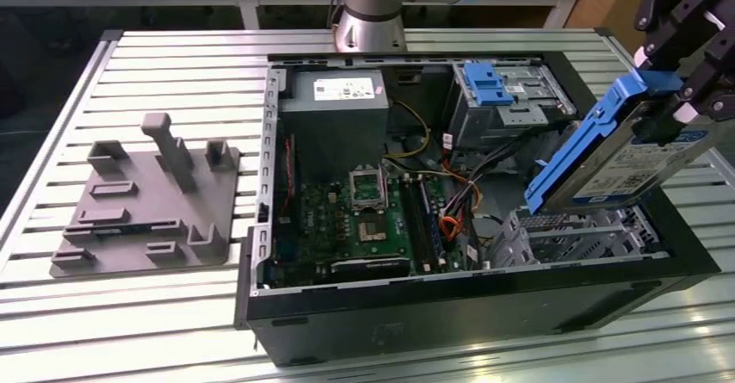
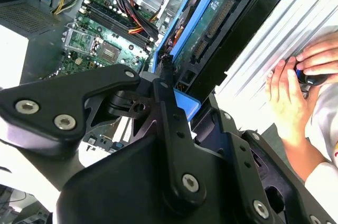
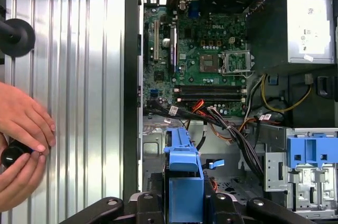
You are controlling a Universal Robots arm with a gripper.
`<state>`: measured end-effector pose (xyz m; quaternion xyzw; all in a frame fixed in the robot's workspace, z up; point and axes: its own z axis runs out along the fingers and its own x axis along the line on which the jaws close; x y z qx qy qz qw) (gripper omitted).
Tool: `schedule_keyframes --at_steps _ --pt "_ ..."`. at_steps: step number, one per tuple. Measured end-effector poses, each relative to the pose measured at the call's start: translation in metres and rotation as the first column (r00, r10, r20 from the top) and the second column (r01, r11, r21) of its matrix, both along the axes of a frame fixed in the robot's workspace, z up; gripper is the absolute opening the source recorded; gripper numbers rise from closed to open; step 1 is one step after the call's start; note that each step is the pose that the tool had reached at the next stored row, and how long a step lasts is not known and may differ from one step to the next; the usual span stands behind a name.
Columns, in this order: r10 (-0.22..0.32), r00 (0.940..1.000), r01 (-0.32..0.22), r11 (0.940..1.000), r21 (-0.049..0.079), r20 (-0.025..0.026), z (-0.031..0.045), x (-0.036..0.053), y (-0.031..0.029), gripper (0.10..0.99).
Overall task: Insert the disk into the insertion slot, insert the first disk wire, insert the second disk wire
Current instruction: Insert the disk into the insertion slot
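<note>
Pincer (image 1: 680,99) clamps the disk (image 1: 629,166) by the upper end of its blue frame (image 1: 574,155), tilted just above the insertion slot (image 1: 580,232). Disk looks rigid, fairly heavy and shock-sensitive; I judge the frame's edges the safest hold.

slatted metal table (image 1: 172,64) bears computer case (image 1: 460,314) and grey fixture (image 1: 126,228)

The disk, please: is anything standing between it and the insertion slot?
Nothing visible does. The gripper holds the disk tilted over the insertion slot; the wires lie beside it, toward the exterior view's left.
</note>
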<state>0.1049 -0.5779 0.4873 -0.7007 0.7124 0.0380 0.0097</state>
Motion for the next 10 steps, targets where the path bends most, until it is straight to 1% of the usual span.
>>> schedule_keyframes --at_steps 7,10 --pt "0.0 1.0 0.0 1.0 0.0 0.0001 0.0 0.0012 -0.0001 0.365" --pt "0.001 1.0 -0.001 1.0 0.0 0.0013 -0.0002 0.002 -0.0001 0.365"
